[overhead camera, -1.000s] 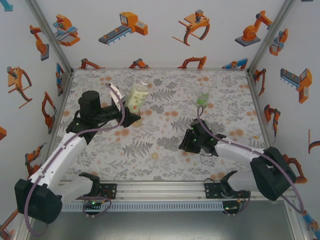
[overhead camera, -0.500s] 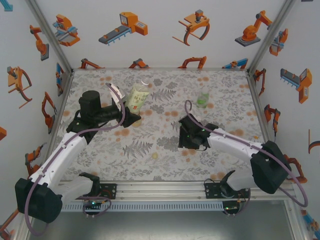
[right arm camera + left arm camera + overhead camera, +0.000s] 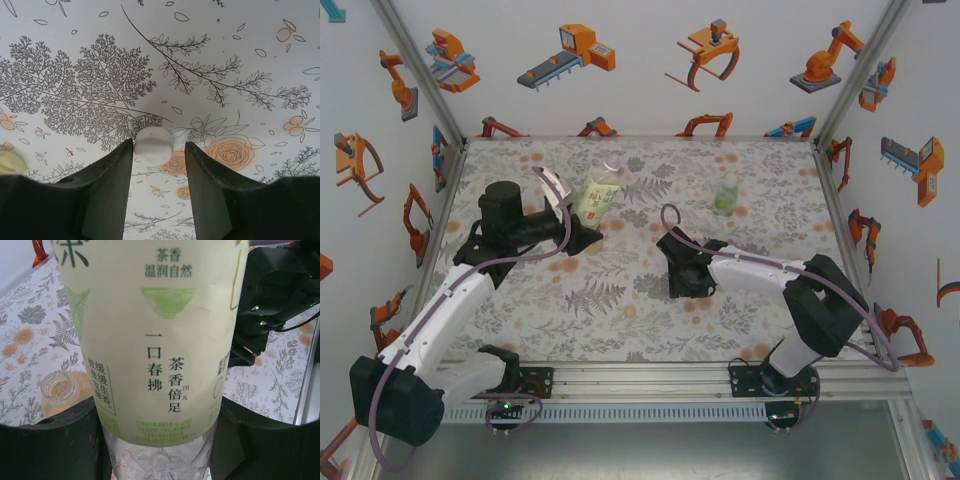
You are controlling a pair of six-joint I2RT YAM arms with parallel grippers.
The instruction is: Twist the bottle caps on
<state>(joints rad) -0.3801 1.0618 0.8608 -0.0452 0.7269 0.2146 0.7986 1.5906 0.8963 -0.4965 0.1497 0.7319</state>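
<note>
Item: white cap (image 3: 153,146), small round screw cap, lying flat on the floral table cover (image 3: 240,75), placed between the fingertips of the right gripper (image 3: 159,148). We note the jaws spread to either side of it, the left finger at its edge, the right finger a little apart; nothing is pinched yet. Companion item: pale yellow cap (image 3: 9,163), on the cover off to the left of those fingers. Step in hand, as we judge it: picking up the white cap. To do it well we would centre the cap between the pads, set the tips low enough to catch its rim, and close evenly so that it does not skid or tip. Receiving item: pale labelled bottle (image 3: 155,340), upright, clamped low on its body by the left gripper (image 3: 157,412). Beside it stands an open bottle neck (image 3: 59,386) with an amber shoulder. The right wrist view gives the cap's seat between the fingers. The overhead view gives the layout: right gripper (image 3: 678,272) low at mid-table, left gripper (image 3: 585,235) with its bottle (image 3: 597,193) to the left, green bottle (image 3: 725,199) well apart toward the back.
</note>
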